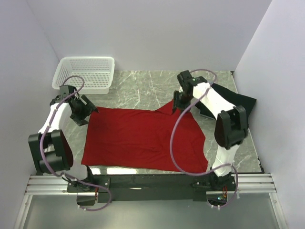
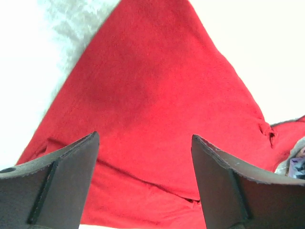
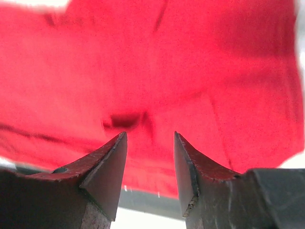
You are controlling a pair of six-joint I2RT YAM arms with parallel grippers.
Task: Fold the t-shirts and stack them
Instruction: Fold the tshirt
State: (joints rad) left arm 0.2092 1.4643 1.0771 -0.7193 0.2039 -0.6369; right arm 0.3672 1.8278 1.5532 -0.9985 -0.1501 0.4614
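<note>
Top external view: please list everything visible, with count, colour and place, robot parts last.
red t-shirt: one, bright red, spread flat across the middle of the table.
black t-shirt: one, black, far right, partly behind the right arm.
basket: one, white mesh, far left corner.
table: one, grey marbled, under everything.
left gripper: one, black, fingers open at the red t-shirt's far left corner.
right gripper: one, black, fingers apart at its far right corner.

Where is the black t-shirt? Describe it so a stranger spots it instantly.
Start at the marble table, with the red t-shirt spread across its middle. Go to the far right corner, behind the right arm: the black t-shirt lies there, the only dark cloth, partly hidden by that arm.
</note>
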